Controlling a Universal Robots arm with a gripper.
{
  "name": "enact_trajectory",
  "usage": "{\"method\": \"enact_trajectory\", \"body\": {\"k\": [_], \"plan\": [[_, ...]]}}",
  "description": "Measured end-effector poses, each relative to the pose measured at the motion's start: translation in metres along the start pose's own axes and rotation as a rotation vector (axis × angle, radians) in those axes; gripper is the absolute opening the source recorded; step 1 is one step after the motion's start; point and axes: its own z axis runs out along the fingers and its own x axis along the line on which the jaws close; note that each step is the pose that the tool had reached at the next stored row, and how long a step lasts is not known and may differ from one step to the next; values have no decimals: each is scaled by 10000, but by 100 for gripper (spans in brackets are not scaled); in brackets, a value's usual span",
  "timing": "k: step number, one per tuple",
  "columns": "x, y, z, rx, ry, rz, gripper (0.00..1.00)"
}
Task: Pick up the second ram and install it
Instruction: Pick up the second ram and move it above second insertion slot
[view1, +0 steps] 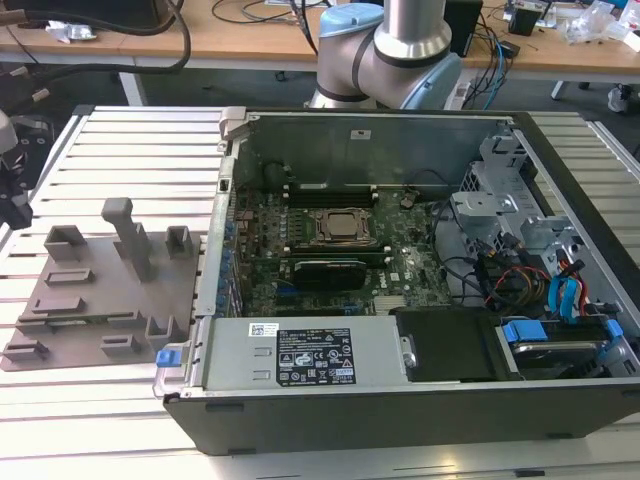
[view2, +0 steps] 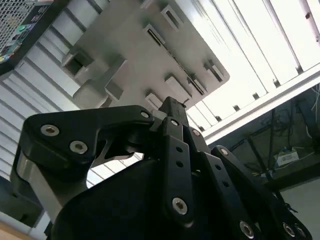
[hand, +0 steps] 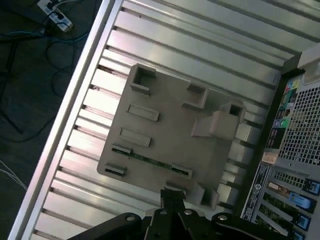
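Exterior view shows the open computer case (view1: 400, 395) with motherboard (view1: 395, 270) beside the grey holder tray (view1: 100, 290). First wrist view shows the second ram (hand: 150, 161) lying in a tray slot. The gripper (hand: 172, 196) hangs above the tray, jaws closed, empty.

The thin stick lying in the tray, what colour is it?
Green stick, clearest in first wrist view.

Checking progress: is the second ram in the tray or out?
In: the second ram lies flat in the grey tray.
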Motion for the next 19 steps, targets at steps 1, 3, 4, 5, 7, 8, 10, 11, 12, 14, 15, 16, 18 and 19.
{"method": "enact_trajectory", "body": {"k": [1,3,4,5,7,8,10,11,12,14,15,16,18,19], "plan": [[0,0,0,-5,9,-206,10],[0,0,0,-17,33,-715,10],[0,0,0,-22,42,-933,10],[0,0,0,-28,55,-1200,10],[0,0,0,-36,70,-1531,10],[0,0,0,-38,74,-1623,10],[0,0,0,-44,87,-1887,10],[0,0,0,-49,96,-2095,10],[0,0,0,-56,109,-2375,10],[0,0,0,-63,123,-2684,10],[0,0,0,-68,133,-2870,10],[0,0,0,-72,142,-3073,10],[0,0,0,-81,156,-3413,10],[0,0,0,-82,159,-3473,10]]}}
